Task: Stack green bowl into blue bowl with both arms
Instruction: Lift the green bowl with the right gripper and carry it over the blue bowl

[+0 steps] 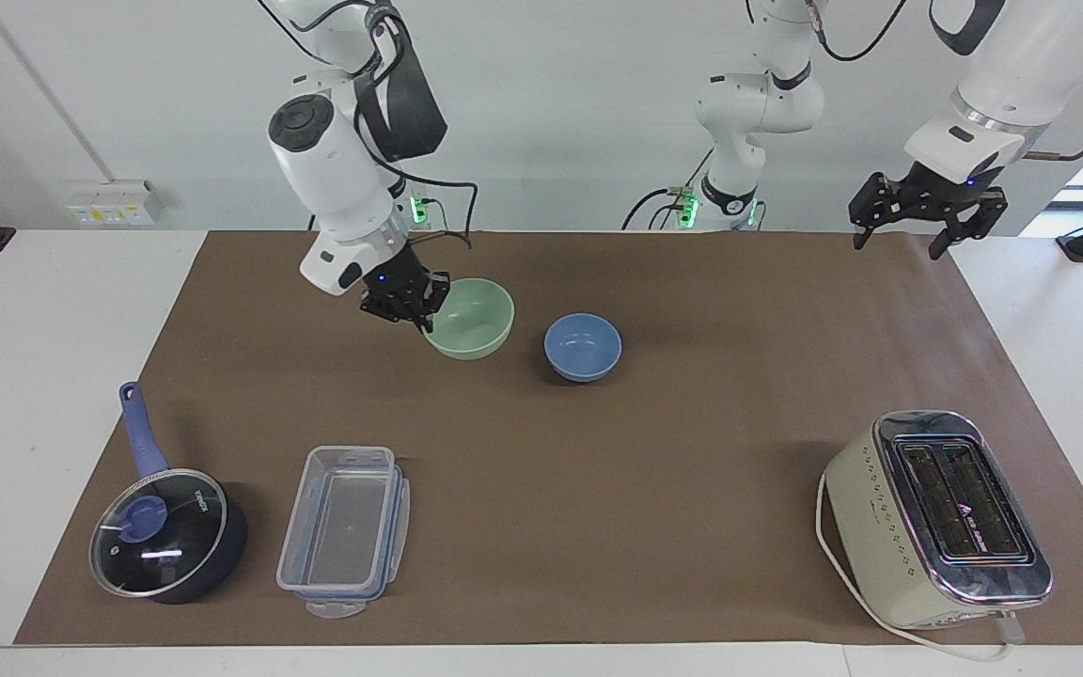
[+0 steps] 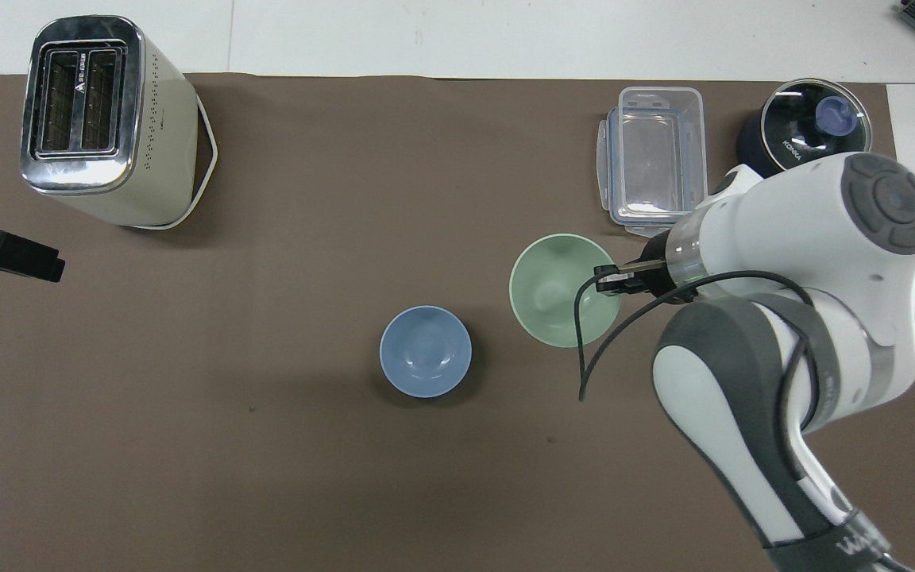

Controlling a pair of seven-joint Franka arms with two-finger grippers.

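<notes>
The pale green bowl (image 1: 472, 319) (image 2: 561, 289) hangs in the air above the mat, tilted a little. My right gripper (image 1: 427, 313) (image 2: 608, 280) is shut on its rim, on the side toward the right arm's end. The blue bowl (image 1: 583, 346) (image 2: 426, 351) stands upright and empty on the mat in the middle of the table, a short gap from the green bowl. My left gripper (image 1: 901, 236) (image 2: 48, 268) waits open, raised over the mat's edge at the left arm's end, with nothing between its fingers.
A cream toaster (image 1: 938, 519) (image 2: 104, 121) stands farther from the robots at the left arm's end. A clear plastic container (image 1: 343, 529) (image 2: 654, 161) and a dark blue saucepan with glass lid (image 1: 166, 531) (image 2: 807, 145) sit at the right arm's end, farther from the robots.
</notes>
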